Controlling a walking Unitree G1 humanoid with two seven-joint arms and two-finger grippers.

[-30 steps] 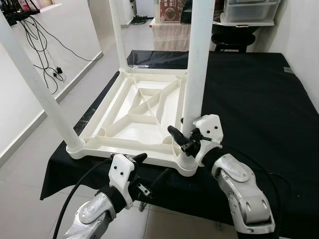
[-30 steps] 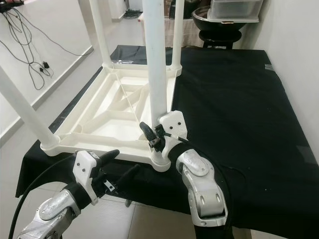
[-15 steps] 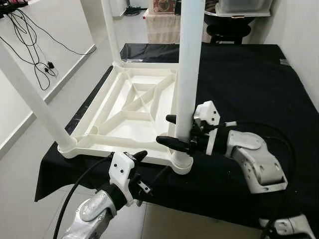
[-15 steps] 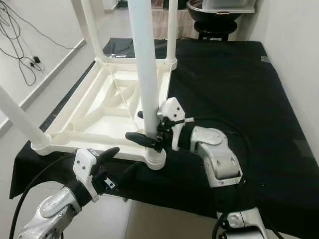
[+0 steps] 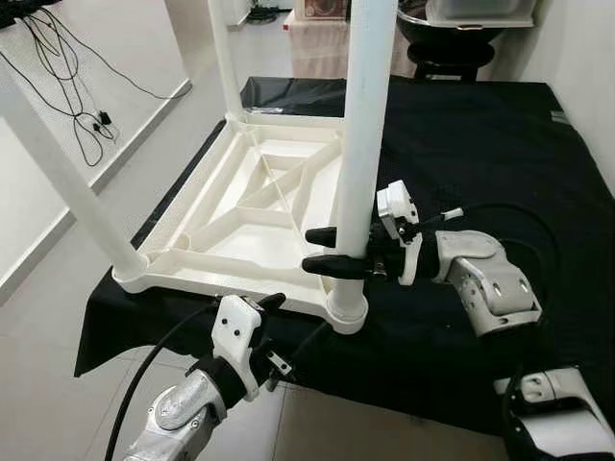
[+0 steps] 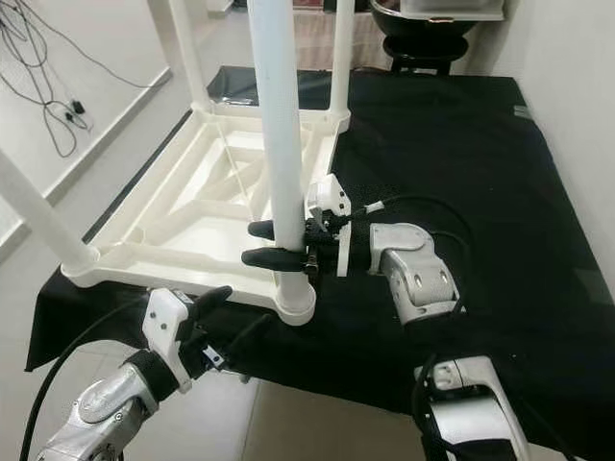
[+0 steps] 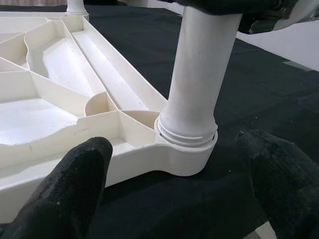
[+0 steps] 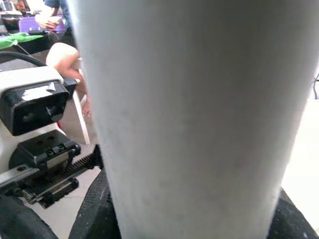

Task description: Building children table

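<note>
The white plastic children's table (image 5: 240, 240) lies upside down on a black-covered surface, its legs pointing up. My right gripper (image 5: 322, 250) reaches in from the right, level, and is shut on the near right leg (image 5: 365, 115) a little above its socket (image 7: 187, 144); one finger passes in front, the other behind. In the right wrist view that leg (image 8: 189, 114) stands close between the black fingertips. My left gripper (image 5: 288, 322) hangs open below the table's front edge, its fingers (image 7: 75, 189) spread wide, facing the socket without touching it.
The black cloth (image 5: 480, 144) has free room to the right of the table. The front edge of the surface drops to a tiled floor (image 5: 58, 288). Cables (image 5: 77, 86) hang down the wall at left. A stool and storage box (image 5: 471, 19) stand behind.
My right arm has swung from in front of the leg's base round to its right side, and the fingers now clasp the leg level and slightly higher. The left gripper has stayed put.
</note>
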